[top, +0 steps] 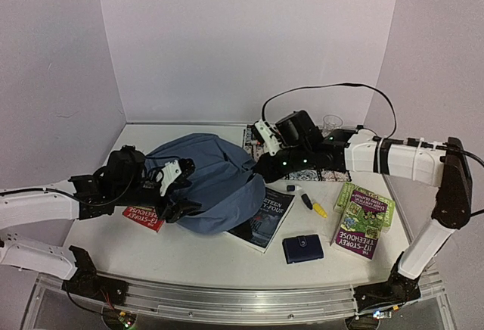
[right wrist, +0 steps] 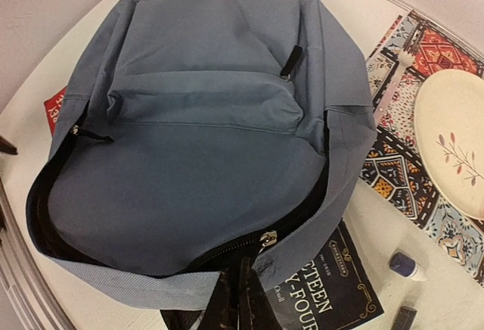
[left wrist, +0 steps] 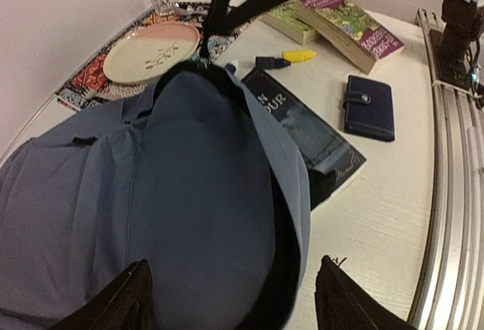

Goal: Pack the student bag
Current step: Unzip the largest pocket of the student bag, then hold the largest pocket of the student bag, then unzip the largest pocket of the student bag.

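Observation:
The student bag (top: 208,179) is a slate-blue backpack lying in the middle of the table, its main zip open along a black-lined mouth (right wrist: 189,258). My right gripper (right wrist: 243,294) is shut on the mouth's rim beside the silver zip pull (right wrist: 266,241) and holds that edge raised (left wrist: 204,69). On the bag's left side (left wrist: 204,194) my left gripper (left wrist: 238,300) is open, its two dark fingers (left wrist: 128,296) straddling the fabric without gripping it. From above, the left gripper (top: 180,190) and right gripper (top: 259,169) sit on opposite sides of the bag.
A black book (top: 265,220) lies partly under the bag, and a red book (top: 142,217) at its left. A navy wallet (top: 302,248), a yellow-capped marker (top: 314,207) and green books (top: 363,216) lie to the right. The patterned mat, plate (left wrist: 151,50) and glass (top: 330,123) are behind.

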You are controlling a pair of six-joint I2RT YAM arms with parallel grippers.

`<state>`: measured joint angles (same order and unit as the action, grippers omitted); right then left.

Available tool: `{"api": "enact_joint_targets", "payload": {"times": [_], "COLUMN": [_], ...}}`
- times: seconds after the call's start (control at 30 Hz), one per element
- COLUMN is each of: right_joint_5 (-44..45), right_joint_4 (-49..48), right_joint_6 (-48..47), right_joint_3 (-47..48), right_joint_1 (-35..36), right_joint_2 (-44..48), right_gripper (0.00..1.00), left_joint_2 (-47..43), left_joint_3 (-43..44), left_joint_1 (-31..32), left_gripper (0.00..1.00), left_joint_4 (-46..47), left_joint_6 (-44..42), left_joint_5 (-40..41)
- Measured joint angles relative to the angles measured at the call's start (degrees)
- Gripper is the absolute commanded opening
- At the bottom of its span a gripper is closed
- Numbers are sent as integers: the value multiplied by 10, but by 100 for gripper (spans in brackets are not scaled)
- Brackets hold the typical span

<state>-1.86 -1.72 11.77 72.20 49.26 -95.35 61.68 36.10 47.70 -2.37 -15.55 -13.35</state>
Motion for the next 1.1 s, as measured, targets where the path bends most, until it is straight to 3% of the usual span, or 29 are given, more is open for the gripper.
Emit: {"api": "enact_joint_targets", "payload": {"times": [0.23,0.5,0.6,0.67,0.73,0.8,0.87,1.1], "right_joint_5": [-8,-9,-8,-7,-4,0,8,43], "right_joint_4": [-2,-4,-4,-5,-5,-5,-4,-7], "right_joint_6": [0,1,1,0,0,0,0,0], "right_joint_3": [0,0,0,0,0,0,0,0], "right_joint_1": [22,25,25,25,25,25,25,11], "right_joint_2": [0,0,0,0,0,0,0,0], "right_gripper": [0,0,0,0,0,0,0,0], "left_joint_2": [122,248,280,300,317,332,341,313], "left_joint_3": [98,177,181,183,183,185,189,173], "left_joint_1": [6,41,48,48,47,47,47,47], "left_gripper": [79,72,63,52,36,13,1,0], "left_joint_4": [77,105,105,105,106,105,105,103], "left_joint_6": [103,136,141,143,145,149,150,146], "left_joint_5": [-25,-50,-52,-54,-55,-58,-60,-66]}}
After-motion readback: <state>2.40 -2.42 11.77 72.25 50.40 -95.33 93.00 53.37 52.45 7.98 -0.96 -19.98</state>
